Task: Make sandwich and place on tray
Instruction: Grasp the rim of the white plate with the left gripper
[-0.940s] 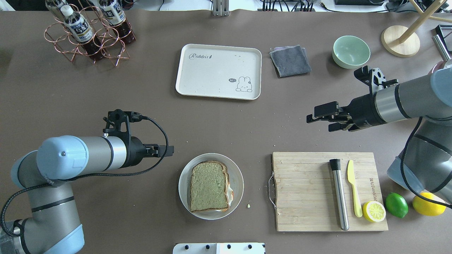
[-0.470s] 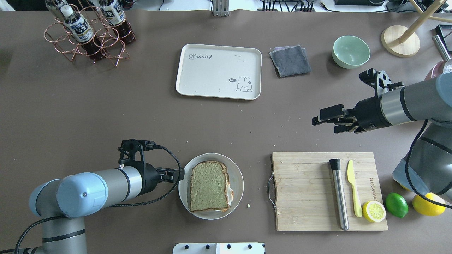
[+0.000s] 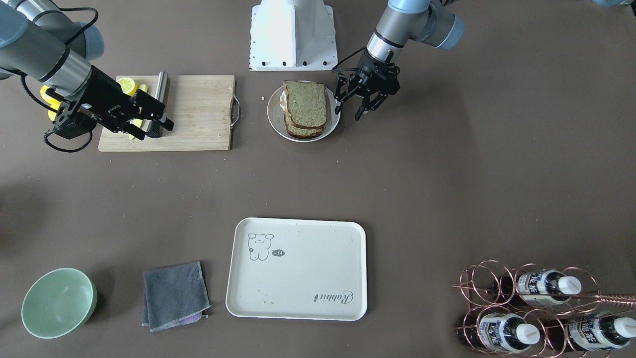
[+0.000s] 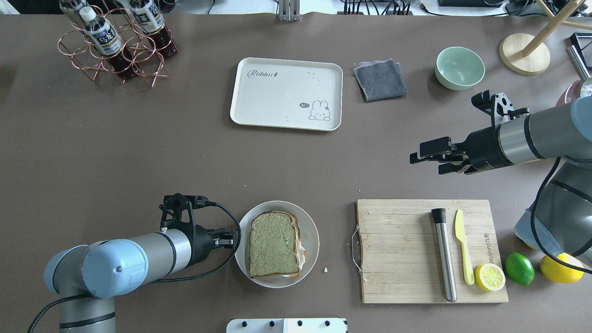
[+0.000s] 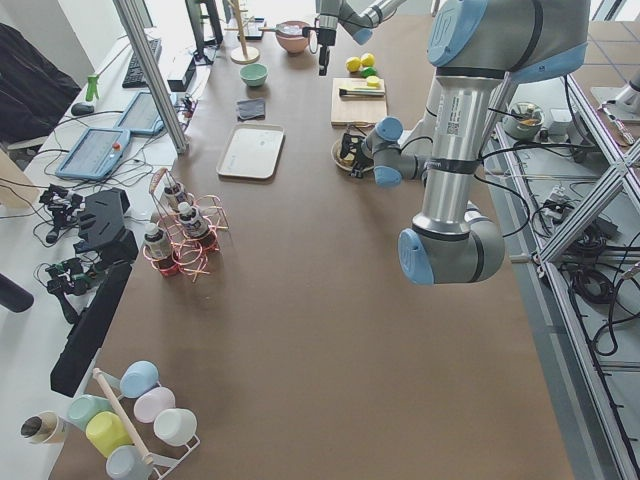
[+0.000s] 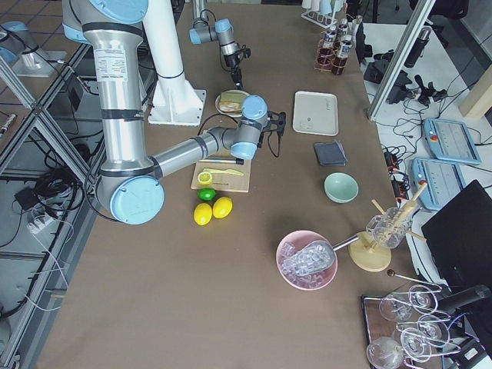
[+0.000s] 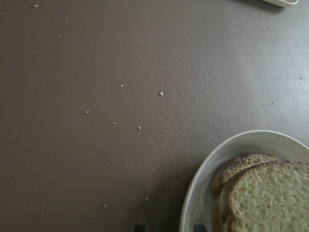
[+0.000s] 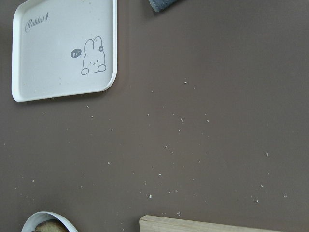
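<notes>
**A:** Where does the left gripper (image 3: 348, 112) stand?

**B:** Low at the rim of the round white plate (image 4: 312, 231), on the side nearest its own arm. Its jaws are apart and hold nothing. In the wrist view one fingertip (image 7: 198, 227) shows inside the rim and the other outside, so it seems to straddle the plate's edge rather than the bread.

**A:** And the sandwich?

**B:** The sandwich (image 4: 274, 243) lies on that plate, the top slice nearly square over the lower one. A bit of white egg (image 4: 302, 257) peeps out on the far side from the gripper. The tray (image 4: 277, 99) sits well apart across the table, with a few crumbs on it.

**A:** The other arm?

**B:** The right gripper (image 4: 423, 163) hovers over the table just beyond the wooden cutting board (image 4: 397, 249), fingers parted, empty.

**A:** So how should the grasp be done?

**B:** I judge this to be the moment of taking hold before the carry. Seat the rim deep between the pads and close firmly. Lift the plate level and slowly, because the slices are loose and the egg could let the top one slide.
</notes>
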### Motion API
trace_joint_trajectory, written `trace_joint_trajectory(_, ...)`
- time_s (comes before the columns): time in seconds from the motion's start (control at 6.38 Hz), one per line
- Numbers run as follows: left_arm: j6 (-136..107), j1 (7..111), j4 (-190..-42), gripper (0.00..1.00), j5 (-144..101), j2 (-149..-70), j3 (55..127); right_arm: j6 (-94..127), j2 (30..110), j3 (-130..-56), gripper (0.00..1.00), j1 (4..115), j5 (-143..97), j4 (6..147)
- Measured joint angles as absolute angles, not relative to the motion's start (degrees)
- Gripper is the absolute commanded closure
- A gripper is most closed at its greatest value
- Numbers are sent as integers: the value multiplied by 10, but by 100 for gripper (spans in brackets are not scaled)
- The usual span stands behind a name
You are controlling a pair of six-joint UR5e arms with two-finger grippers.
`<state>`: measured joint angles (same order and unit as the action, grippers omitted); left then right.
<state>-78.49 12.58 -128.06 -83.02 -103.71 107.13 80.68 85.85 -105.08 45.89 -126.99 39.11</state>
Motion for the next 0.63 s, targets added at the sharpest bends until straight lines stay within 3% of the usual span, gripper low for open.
trace_joint_trajectory(0.31,-788,114,-1280,61,-820,-1052,1057,807,859,-1050,1,459,-1269,391)
trace_joint_trajectory(0.47,-791,106,-1280,84,-812,-1059,1050,807,859,-1050,1,459,-1269,391)
trace_joint_trajectory(0.63,-793,101,-1280,100,-806,-1062,1046,807,859,-1050,1,459,-1268,391)
